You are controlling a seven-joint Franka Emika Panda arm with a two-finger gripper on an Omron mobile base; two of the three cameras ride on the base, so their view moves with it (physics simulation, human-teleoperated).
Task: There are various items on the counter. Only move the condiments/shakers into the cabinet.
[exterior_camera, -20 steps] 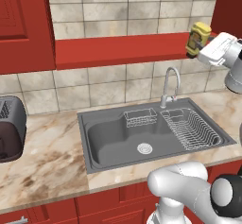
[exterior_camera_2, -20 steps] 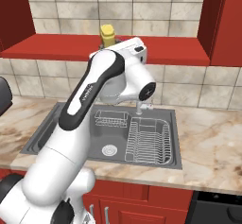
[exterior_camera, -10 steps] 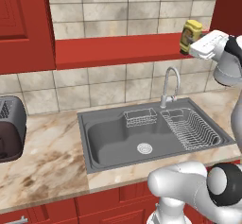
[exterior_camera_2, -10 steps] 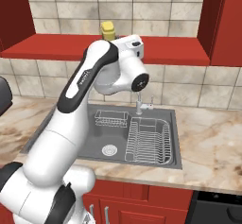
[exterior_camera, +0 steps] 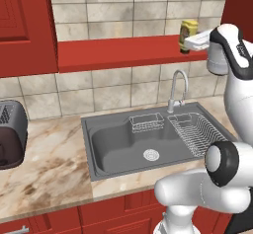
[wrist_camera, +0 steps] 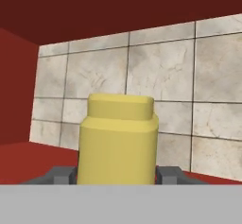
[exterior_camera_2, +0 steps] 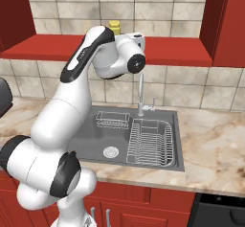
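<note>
Item: mustard bottle (wrist_camera: pixel 117 140) — clamped between my fingers (wrist_camera: pixel 60 175), held upright over the cabinet (exterior_camera: pixel 123 50) shelf. Step: placing. Next, I judged — lower it, then release.

- We see a dark grey sink (exterior_camera: pixel 118 144) sunk into the worktop, with a round drain (exterior_camera: pixel 150 154) in its basin.
- We see a small wire basket (exterior_camera: pixel 146 122) at the basin's back edge.
- A wire dish rack (exterior_camera: pixel 196 134) sits in the right part of the sink.
- A curved silver faucet (exterior_camera: pixel 177 89) rises behind it.
- At the left edge we see a dark toaster (exterior_camera: pixel 11 133).
- A red cabinet door (exterior_camera: pixel 22 25) hangs upper left.
</note>
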